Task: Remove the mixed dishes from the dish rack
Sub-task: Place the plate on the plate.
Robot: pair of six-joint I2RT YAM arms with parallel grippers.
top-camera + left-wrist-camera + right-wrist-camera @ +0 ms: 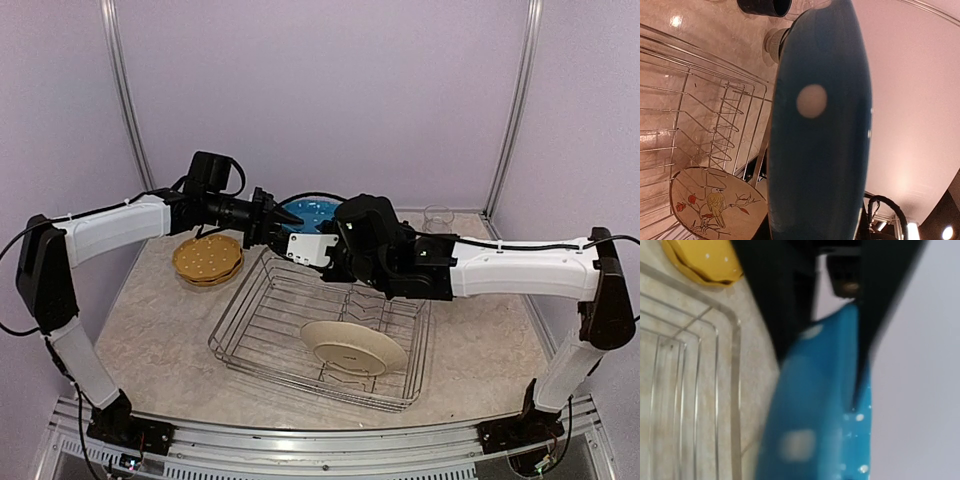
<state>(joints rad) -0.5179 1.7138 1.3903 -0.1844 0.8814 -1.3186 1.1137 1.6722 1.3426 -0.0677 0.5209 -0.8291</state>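
Both arms meet at upper centre of the overhead view, above the far rim of the dish rack, with a blue plate held on edge between them. The left gripper pinches its left rim. The right gripper straddles the opposite rim, but blur hides whether it presses. A cream plate lies in the rack's lower right, and yellow plates sit stacked left of the rack.

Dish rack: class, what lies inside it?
A cream plate sits inside the rack. The right arm covers its far right corner, so that part cannot be checked.
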